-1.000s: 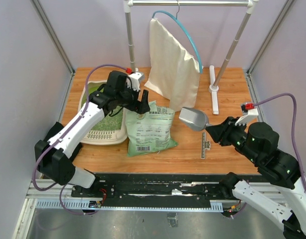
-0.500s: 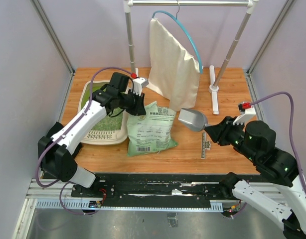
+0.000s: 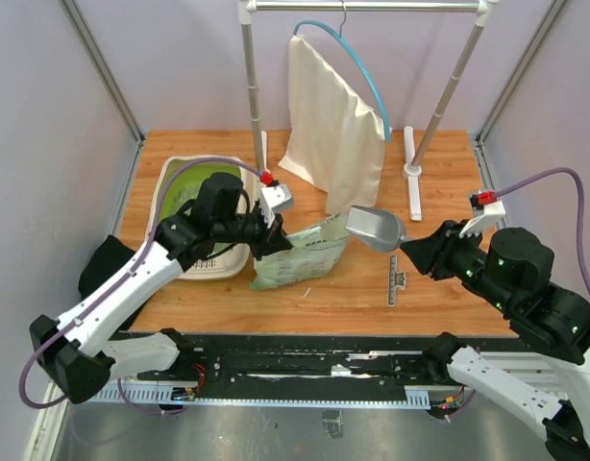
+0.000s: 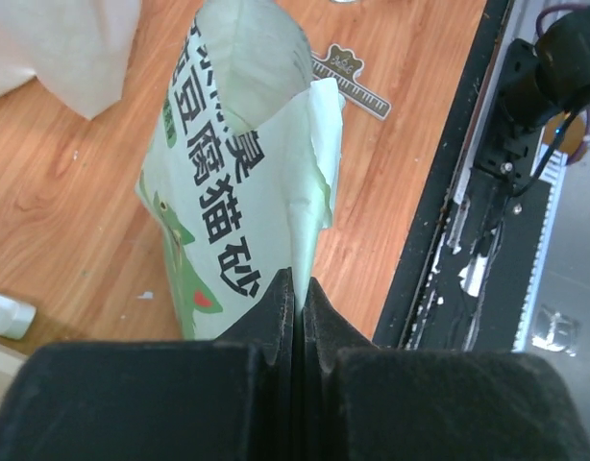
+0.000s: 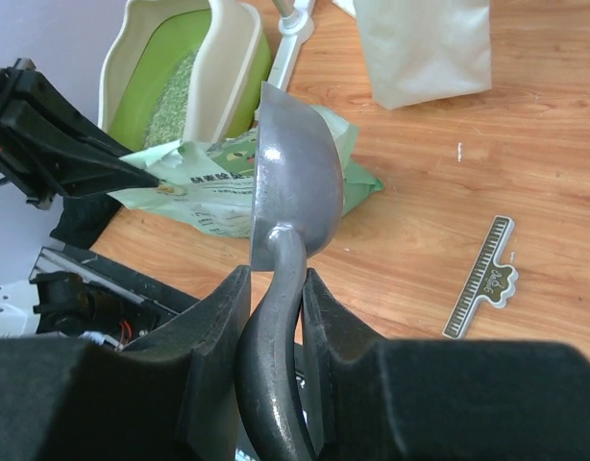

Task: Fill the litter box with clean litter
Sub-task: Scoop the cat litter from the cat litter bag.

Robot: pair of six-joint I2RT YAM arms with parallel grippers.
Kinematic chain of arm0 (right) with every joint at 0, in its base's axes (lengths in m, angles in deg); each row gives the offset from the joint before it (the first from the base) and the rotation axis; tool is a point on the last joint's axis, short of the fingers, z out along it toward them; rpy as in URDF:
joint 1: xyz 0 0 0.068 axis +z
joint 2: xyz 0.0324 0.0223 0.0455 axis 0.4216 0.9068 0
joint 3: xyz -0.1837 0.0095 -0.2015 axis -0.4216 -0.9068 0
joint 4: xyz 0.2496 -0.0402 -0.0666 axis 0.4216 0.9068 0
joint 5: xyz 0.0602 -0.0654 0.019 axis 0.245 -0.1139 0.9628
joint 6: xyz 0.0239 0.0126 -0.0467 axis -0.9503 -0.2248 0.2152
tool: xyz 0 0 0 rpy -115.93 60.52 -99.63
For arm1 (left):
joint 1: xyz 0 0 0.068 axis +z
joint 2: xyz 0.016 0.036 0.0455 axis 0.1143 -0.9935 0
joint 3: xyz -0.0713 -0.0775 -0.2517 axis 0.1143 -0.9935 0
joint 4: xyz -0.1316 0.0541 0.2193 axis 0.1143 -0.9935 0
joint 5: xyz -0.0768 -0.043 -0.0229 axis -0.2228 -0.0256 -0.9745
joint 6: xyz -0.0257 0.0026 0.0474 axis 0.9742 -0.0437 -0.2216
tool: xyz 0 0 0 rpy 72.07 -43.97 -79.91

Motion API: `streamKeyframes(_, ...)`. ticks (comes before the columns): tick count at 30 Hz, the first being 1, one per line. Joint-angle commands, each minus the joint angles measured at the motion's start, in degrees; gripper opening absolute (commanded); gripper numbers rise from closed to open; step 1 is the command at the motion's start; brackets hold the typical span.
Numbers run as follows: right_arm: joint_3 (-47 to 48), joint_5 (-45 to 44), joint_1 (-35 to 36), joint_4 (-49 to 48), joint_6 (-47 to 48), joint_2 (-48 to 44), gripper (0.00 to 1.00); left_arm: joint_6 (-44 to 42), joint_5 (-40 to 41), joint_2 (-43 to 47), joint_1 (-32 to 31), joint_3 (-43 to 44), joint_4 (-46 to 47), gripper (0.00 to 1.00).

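At the left rear of the worktop [image 3: 439, 288] sits the litter box [image 3: 207, 267], a beige tray with a lime-green inside. The right wrist view shows clean litter [image 5: 170, 104] as a speckled patch on its floor, with much of the green inside bare. The left arm reaches across the front part of the tray in the overhead view.

Just right of the box, the left claw [image 3: 276, 245] is clenched on a thin edge of the green printed bag [image 3: 309, 254]. In the left wrist view the fingers [image 4: 276, 307] are pressed together with only the plastic seam between them. The bag [image 4: 242, 192] rises from that pinched edge instead of lying flat, dark print shows on one side, and its mouth gapes open at the far end. Its base rests on the worktop, close beside the tray.

Next comes the grey metal scoop [image 3: 374, 229], with its bowl at the bag's open corner, above the worktop. Whether it touches the plastic cannot be told. From the right wrist view the scoop [image 5: 295, 182] is seen edge-on and nothing can be seen in it.

A small ruler-shaped clip [image 3: 398, 279] lies flat on the wood below the scoop, apart from the bag.

The right claw [image 3: 410, 254] grips the scoop's handle, one finger on each side.

At the back, a cream cloth bag [image 3: 333, 125] hangs from a blue hanger on a white rack [image 3: 252, 86].
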Motion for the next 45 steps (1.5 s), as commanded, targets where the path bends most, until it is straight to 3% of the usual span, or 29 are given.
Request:
streamKeyframes(1,5.2,4.3,-1.1,3.7,3.1,2.7,0.01,-5.2,-2.6,6.8,-1.0,-6.2,12.3,0.01)
streamKeyframes(6,9.2,6.6,-1.1,9.5,5.6,6.5,0.01,-8.5,-4.2,10.8,-1.3,-10.5,15.5,0.01)
streamKeyframes(15,8.5,11.1,-1.1,9.3,7.0,10.7,0.01,-11.4,-6.5,11.0,-2.4,-10.8,13.4,0.01)
streamKeyframes(28,11.8,12.5,-1.2,15.4,9.1,13.1,0.01,-9.9,0.3,11.4,-2.6,-12.5,14.9,0.00)
streamKeyframes(37,10.9,14.6,-1.2,17.4,10.0,14.4,0.01,-9.3,-2.7,11.3,-3.4,-12.3,16.2,0.01)
streamKeyframes(45,9.1,17.5,-1.1,16.7,9.9,18.0,0.01,-10.2,7.1,11.4,-11.0,-11.1,18.7,0.01)
